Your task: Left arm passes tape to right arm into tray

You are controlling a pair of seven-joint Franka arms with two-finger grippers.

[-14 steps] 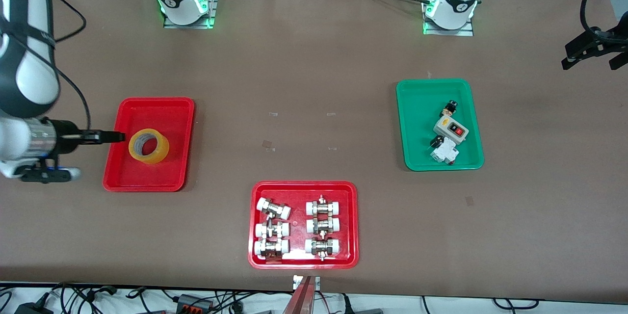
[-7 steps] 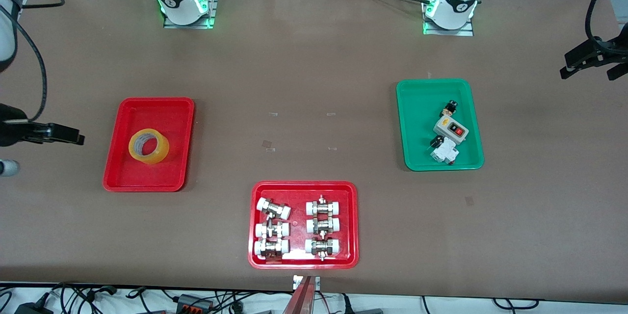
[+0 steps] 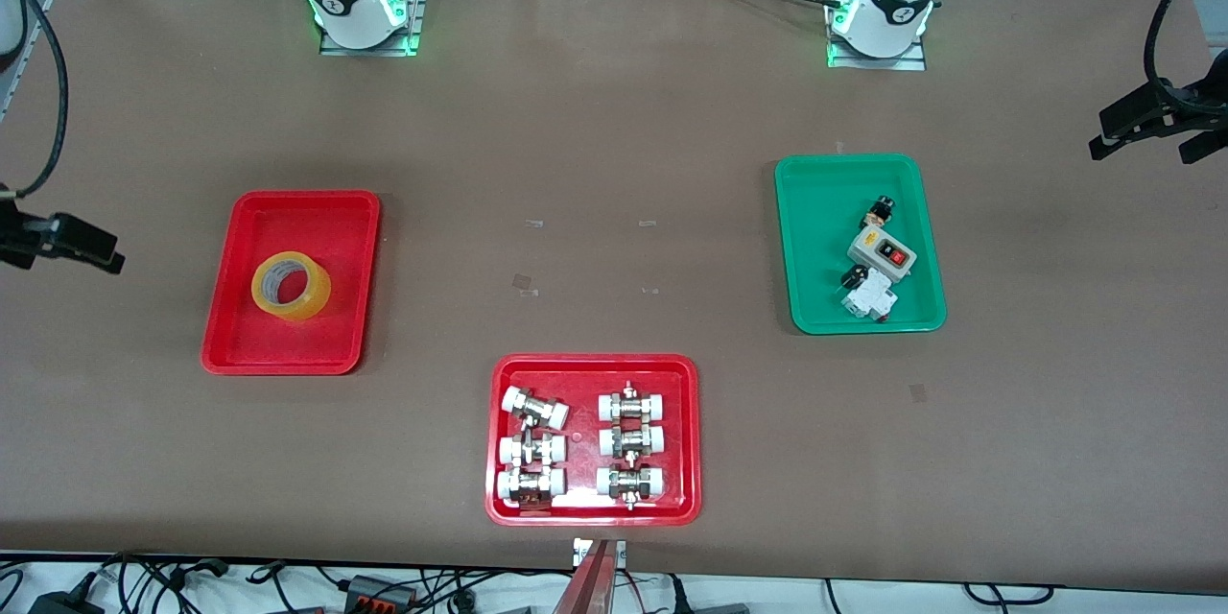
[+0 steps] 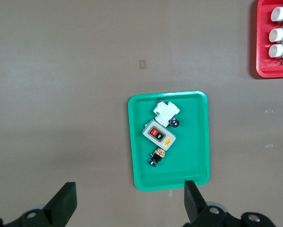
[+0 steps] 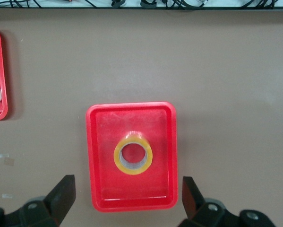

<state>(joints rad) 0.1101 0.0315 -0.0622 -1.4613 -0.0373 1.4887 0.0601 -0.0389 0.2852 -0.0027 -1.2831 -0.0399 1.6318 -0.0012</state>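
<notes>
Your table stock, by container:

- Plain red plastic tray (image 3: 288, 211), toward the right arm's end: one roll of translucent yellow packing tape (image 3: 291, 285), lying flat with its hole up.
- Wider red tray (image 3: 593, 366), nearest the front camera: six white-capped metal pipe fittings (image 3: 582, 447) in two columns.
- Green tray (image 3: 815, 211): a grey switch box (image 3: 881, 255) with red and black buttons, a white breaker (image 3: 868, 297), small black parts. No writing is legible.

Right gripper (image 5: 127, 198) hangs over the tape tray, fingers wide apart, holding nothing. Left gripper (image 4: 127, 203) hangs above the green tray, likewise spread and empty.
</notes>
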